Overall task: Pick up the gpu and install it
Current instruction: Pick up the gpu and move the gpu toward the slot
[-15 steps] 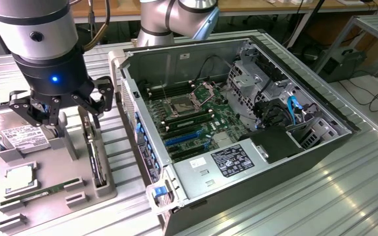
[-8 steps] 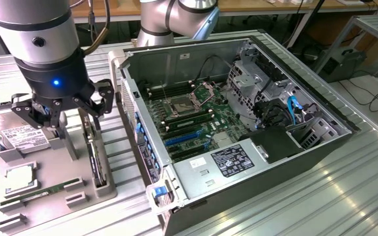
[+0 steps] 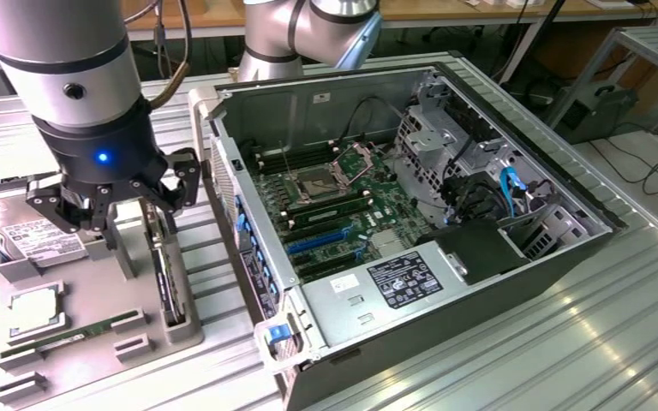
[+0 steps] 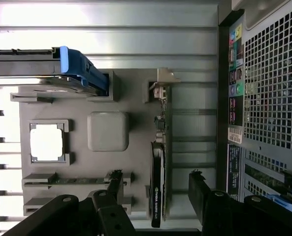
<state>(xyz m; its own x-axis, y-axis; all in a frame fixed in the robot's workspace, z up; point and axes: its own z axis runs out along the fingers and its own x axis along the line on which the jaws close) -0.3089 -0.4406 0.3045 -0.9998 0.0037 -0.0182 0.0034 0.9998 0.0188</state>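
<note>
The gpu (image 3: pixel 167 278) stands on its edge in a slot of the grey holder tray (image 3: pixel 100 295), at the exterior view's left. In the wrist view the gpu (image 4: pixel 159 167) is a thin dark and green strip with its pale bracket (image 4: pixel 163 78) at the far end. My gripper (image 3: pixel 123 224) hangs just above the card's near end. It is open, and the gripper (image 4: pixel 155 189) has one black finger (image 4: pixel 114 184) on each side of the card, not touching it.
The open computer case (image 3: pixel 558 257) lies beside the tray, its motherboard with blue slots (image 3: pixel 318 241) exposed. The tray also holds a hard drive (image 3: pixel 9 233) with a blue edge (image 4: pixel 74 66), a processor (image 3: pixel 34 308) and a memory stick (image 3: pixel 68 336).
</note>
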